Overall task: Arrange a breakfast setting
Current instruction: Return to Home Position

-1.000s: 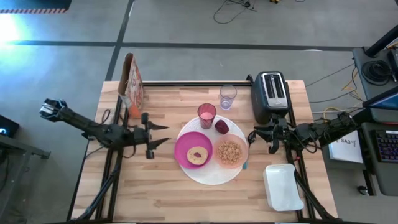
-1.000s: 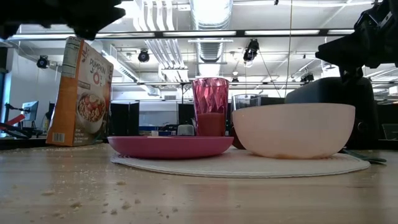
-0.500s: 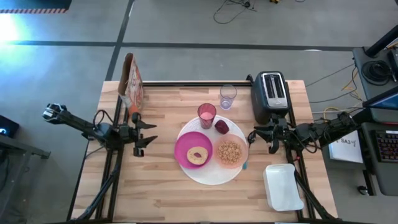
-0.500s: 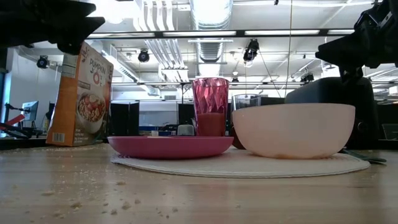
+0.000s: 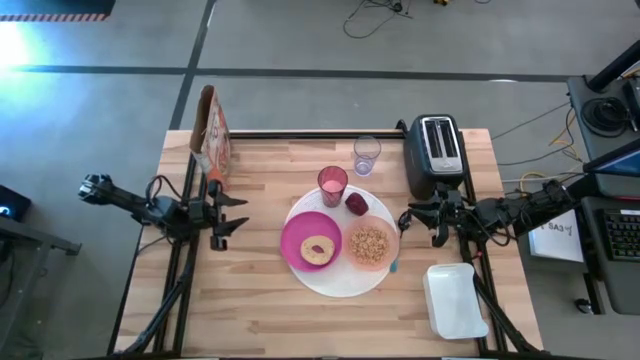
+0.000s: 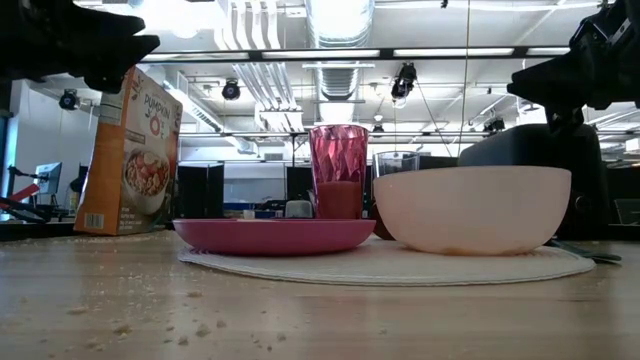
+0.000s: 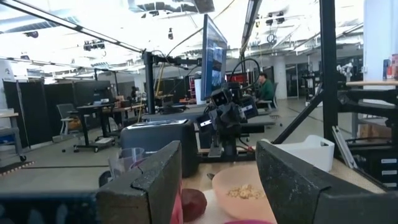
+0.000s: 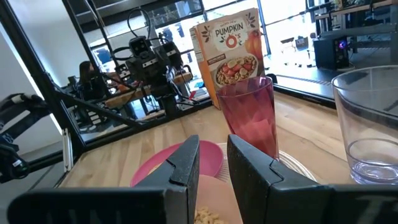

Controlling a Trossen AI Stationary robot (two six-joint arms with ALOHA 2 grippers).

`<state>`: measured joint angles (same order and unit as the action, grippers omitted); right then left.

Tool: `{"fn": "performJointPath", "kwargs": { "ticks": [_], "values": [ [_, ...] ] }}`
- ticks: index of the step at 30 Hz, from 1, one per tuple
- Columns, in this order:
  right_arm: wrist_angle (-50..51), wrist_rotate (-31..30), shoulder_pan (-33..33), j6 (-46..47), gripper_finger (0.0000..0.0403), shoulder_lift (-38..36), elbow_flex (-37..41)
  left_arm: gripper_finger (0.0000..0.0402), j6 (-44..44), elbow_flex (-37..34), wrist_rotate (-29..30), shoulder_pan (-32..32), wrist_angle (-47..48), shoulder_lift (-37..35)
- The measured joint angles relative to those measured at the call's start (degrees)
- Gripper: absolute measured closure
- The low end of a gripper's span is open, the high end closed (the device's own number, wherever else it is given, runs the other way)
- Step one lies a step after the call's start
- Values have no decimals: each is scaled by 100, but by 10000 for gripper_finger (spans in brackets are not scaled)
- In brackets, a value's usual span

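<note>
1. Two arms, both off the white plate (image 5: 335,288), which sits mid-bench (image 5: 260,310).
2. Left arm (image 5: 150,208): left of the white plate, well apart from it, over the bench edge. Left jaws are about half open, empty, and point toward the plate.
3. Right arm (image 5: 500,212): right of the white plate, near its rim, not touching. Right jaws show only a narrow gap, nothing between them.
4. Magenta plate (image 5: 296,232): on the left half of the white plate. Bagel (image 5: 319,249) lies flat on it, about centred.
5. Peach-orange bowl (image 5: 394,250): on the right half of the white plate, just beside the magenta plate, cereal inside.
6. Pink cup (image 5: 332,184): upright at the white plate's back-left rim; cannot tell whether it is on the rim or just off it.
7. Dark red fruit (image 5: 356,204): at the white plate's back rim, between cup and bowl.
8. Blue spoon (image 5: 393,266): at the white plate's right rim, partly hidden by the bowl.
9. Clear glass (image 5: 366,154): behind the white plate, apart from it, upright.
10. Toaster (image 5: 434,150): back-right of the white plate.
11. Cereal box (image 5: 212,135): back-left of the white plate, upright, well apart.
12. White container (image 5: 455,300): front-right of the white plate.
</note>
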<state>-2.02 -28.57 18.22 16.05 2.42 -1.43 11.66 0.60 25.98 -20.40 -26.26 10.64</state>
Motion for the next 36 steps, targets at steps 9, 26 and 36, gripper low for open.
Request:
{"fn": "performJointPath", "kwargs": {
  "ticks": [9,26,36],
  "values": [
    [0,-1,-1,0,330,0,0,210,0,-3,0,0,663,-805],
    [-2,-1,2,0,330,0,2,210,153,-7,48,7,1138,-945],
    [-2,2,1,0,330,0,2,210,-17,-9,44,4,1108,-840]
  ]
}}
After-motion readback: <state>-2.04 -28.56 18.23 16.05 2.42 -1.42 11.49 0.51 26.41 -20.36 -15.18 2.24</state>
